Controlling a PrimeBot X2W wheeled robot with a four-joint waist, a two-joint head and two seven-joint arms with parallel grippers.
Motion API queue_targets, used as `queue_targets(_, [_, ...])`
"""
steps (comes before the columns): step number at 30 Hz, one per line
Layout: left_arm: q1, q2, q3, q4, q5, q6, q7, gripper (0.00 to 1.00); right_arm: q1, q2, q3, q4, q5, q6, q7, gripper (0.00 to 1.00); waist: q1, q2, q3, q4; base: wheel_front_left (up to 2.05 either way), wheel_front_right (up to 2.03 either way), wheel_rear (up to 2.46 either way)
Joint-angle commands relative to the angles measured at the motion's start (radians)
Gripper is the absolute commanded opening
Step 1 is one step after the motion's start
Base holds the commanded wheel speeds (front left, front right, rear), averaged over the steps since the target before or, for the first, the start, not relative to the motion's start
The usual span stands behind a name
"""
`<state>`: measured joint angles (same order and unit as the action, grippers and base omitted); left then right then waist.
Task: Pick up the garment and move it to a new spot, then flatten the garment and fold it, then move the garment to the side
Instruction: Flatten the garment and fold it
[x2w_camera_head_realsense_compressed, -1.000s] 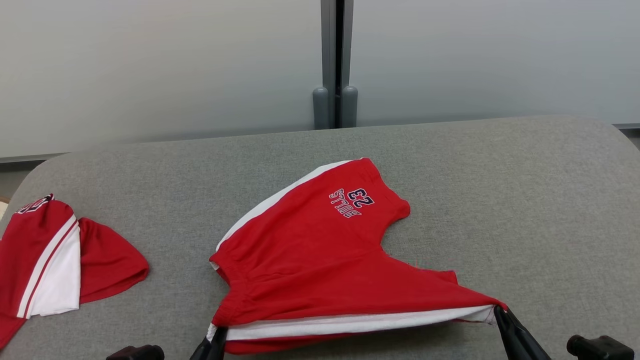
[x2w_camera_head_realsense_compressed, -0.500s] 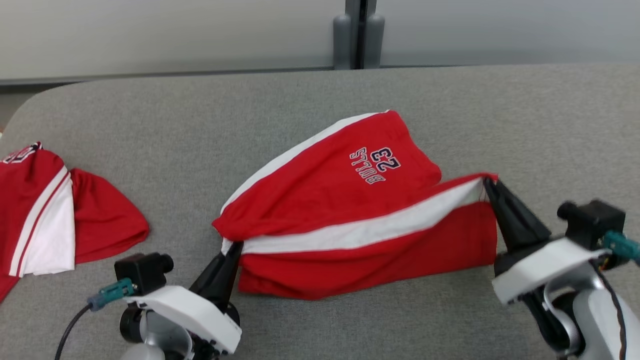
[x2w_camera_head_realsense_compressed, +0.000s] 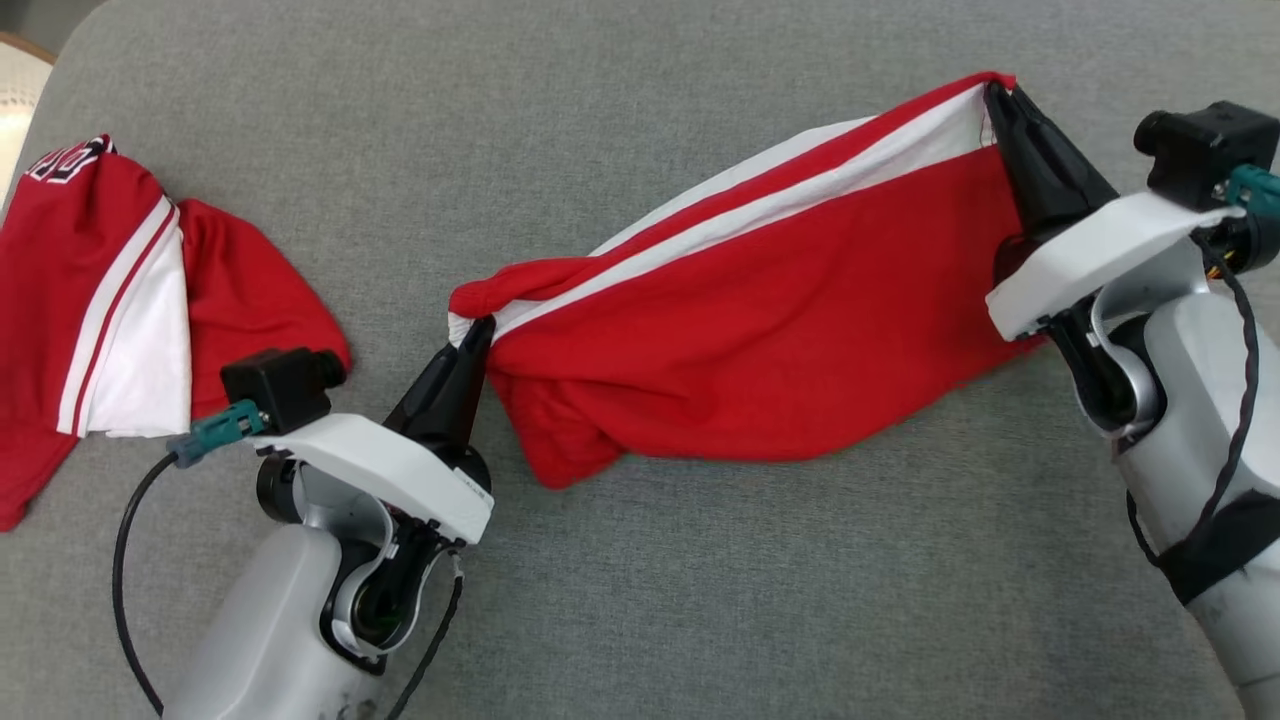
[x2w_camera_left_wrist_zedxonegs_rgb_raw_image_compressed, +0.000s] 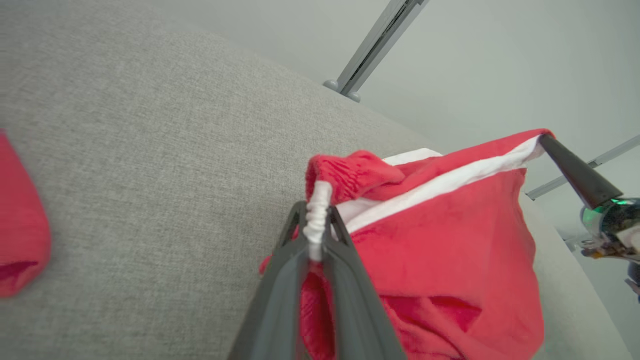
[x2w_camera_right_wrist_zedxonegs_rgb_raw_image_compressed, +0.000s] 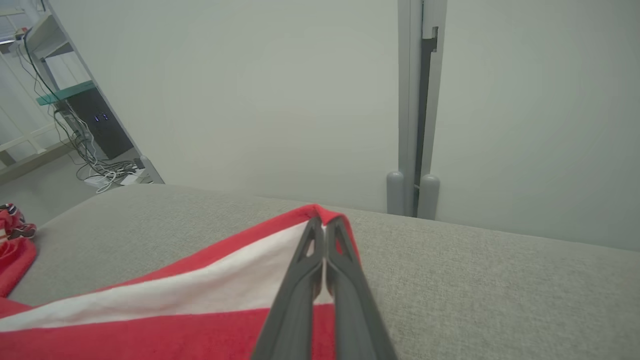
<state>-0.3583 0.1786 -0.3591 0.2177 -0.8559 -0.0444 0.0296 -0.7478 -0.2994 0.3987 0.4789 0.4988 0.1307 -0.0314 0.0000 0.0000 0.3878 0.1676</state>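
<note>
Head view: left claw (x2w_camera_head_realsense_compressed: 478, 330) clamped on one corner of the red-and-white garment (x2w_camera_head_realsense_compressed: 760, 330); right claw (x2w_camera_head_realsense_compressed: 995, 92) clamped on the opposite corner. The garment is stretched between them, its lower fold sagging to the grey worktop (x2w_camera_head_realsense_compressed: 700, 600).
Left wrist view: jaws narrow, white hem bunched between them.
Right wrist view: jaws closed on the red edge.

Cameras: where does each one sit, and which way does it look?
Head view: from the head, down at the red shorts on the grey surface; left gripper and right gripper show.
Left wrist view: from the left wrist, along its fingers pinching a corner.
Right wrist view: from the right wrist, along its fingers toward the wall.
Shared: both wrist views show the white stripe.
</note>
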Motion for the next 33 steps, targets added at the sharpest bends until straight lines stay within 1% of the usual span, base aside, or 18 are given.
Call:
queue_targets(1, [-0.043,-0.006,-0.001,0.031,-0.004,-0.013,-0.012,0.0,-0.044,-0.001,0.019,0.064,0.022,0.0,-0.019,0.0,0.0,0.0,0.029,0.029,0.0,0.0,0.0])
queue_targets(2, [-0.043,-0.006,-0.001,0.031,-0.004,-0.013,-0.012,0.0,-0.044,-0.001,0.019,0.064,0.022,0.0,-0.019,0.0,0.0,0.0,0.029,0.029,0.0,0.0,0.0])
queue_targets(4, [-0.071,-0.02,-0.013,0.064,-0.005,-0.027,-0.012,0.0,-0.082,0.002,0.037,0.127,0.037,0.0,-0.039,0.0,0.0,0.0,0.036,0.035,0.0,0.0,0.0])
queue_targets(5, [-0.093,-0.029,-0.025,0.099,-0.003,-0.039,-0.015,0.94,-0.109,0.01,0.061,0.181,0.048,0.0,-0.065,0.37,0.0,0.0,0.04,0.038,0.0,0.0,0.0])
queue_targets(6, [-0.104,-0.032,-0.03,0.113,0.002,-0.044,-0.023,1.0,-0.122,0.012,0.071,0.2,0.049,0.0,-0.086,0.84,0.0,0.0,0.042,0.038,0.0,0.0,0.0])
queue_targets(7, [-0.112,-0.036,-0.034,0.127,0.007,-0.047,-0.032,1.0,-0.127,0.016,0.082,0.221,0.054,0.0,-0.105,1.0,0.0,0.0,0.043,0.037,0.0,0.0,0.0])
queue_targets(10, [-0.12,-0.042,-0.029,0.15,0.033,-0.05,-0.1,1.0,-0.135,0.021,0.099,0.265,0.039,0.0,-0.177,1.0,0.0,0.0,0.039,0.029,0.0,0.0,0.0])
queue_targets(12, [-0.108,-0.048,-0.016,0.162,0.044,-0.039,-0.157,1.0,-0.124,0.032,0.09,0.28,0.026,0.0,-0.21,1.0,0.0,0.0,0.03,0.022,0.0,0.0,0.0])
queue_targets(13, [-0.103,-0.043,-0.011,0.165,0.066,-0.027,-0.192,1.0,-0.113,0.035,0.082,0.281,0.013,0.0,-0.22,1.0,0.0,0.0,0.022,0.018,0.0,0.0,0.0])
queue_targets(16, [-0.081,-0.038,0.012,0.157,0.106,-0.001,-0.261,1.0,-0.072,0.04,0.044,0.246,-0.028,0.0,-0.234,1.0,0.0,0.0,-0.002,0.004,0.0,0.0,0.0])
queue_targets(19, [-0.061,-0.029,0.047,0.119,0.157,0.028,-0.288,1.0,-0.005,0.048,-0.029,0.136,-0.089,0.0,-0.234,1.0,0.0,0.0,-0.026,-0.012,0.0,0.0,0.0])
queue_targets(22, [-0.033,-0.016,0.088,0.069,0.223,0.059,-0.295,1.0,0.087,0.059,-0.09,0.029,-0.152,0.0,-0.235,1.0,0.0,0.0,-0.055,-0.031,0.0,0.0,0.0])
queue_targets(25, [-0.003,-0.012,0.126,0.008,0.297,0.078,-0.295,1.0,0.177,0.068,-0.144,-0.06,-0.2,0.0,-0.235,1.0,0.0,0.0,-0.083,-0.049,0.0,0.0,0.0])
queue_targets(28, [0.028,-0.003,0.15,-0.032,0.363,0.089,-0.294,1.0,0.269,0.083,-0.182,-0.126,-0.23,0.0,-0.235,1.0,0.0,0.0,-0.108,-0.069,0.0,0.0,0.0])
queue_targets(33, [0.086,0.017,0.159,-0.046,0.444,0.109,-0.294,1.0,0.407,0.105,-0.22,-0.21,-0.266,0.0,-0.222,1.0,0.0,0.0,-0.149,-0.098,0.0,0.0,0.0])
